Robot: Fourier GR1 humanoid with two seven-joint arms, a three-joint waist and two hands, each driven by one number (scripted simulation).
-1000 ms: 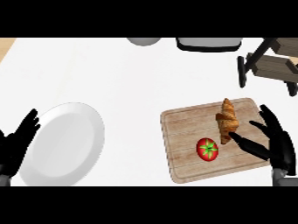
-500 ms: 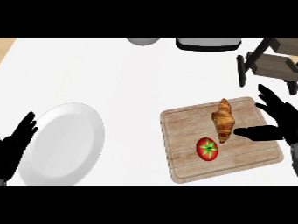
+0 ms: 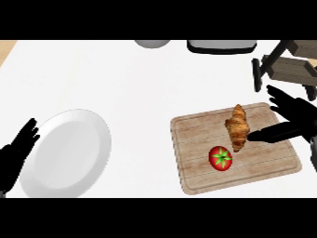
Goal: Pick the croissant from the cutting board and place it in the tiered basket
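Head view, looking steeply down on a white counter (image 3: 140, 83). You see a wooden cutting board (image 3: 270, 162) lying at about four o'clock from the middle of the view, its edges turned slightly off square. On the board, the croissant (image 3: 237, 126) lies lengthwise near the far half, one tip pointing to twelve o'clock and the other toward six. Just beside its near tip, at about seven o'clock from it, sits a red tomato (image 3: 221, 157) with a green star-shaped stem (whether the two touch is hard to tell).

Your right hand (image 3: 299, 120) comes in from the right edge at three o'clock, over the right side of the board. Its fingers are spread and extended toward eleven o'clock, while the thumb (image 3: 269, 134) stretches to nine o'clock and its tip ends right at the croissant's right flank. The hand is spread apart and nothing is held in it; the croissant lies on the board.

Your left hand (image 3: 6, 155) shows at eight o'clock by the left edge, fingers straight and pointing up toward one o'clock, holding nothing. Just beside it, at its three o'clock, is a white plate (image 3: 68, 153).

At one to two o'clock, in the far right corner, stands the tiered basket (image 3: 294, 67), a dark frame with wooden trays, well apart from the croissant. Along the far edge at twelve o'clock you can make out two grey items, cut off by the view.
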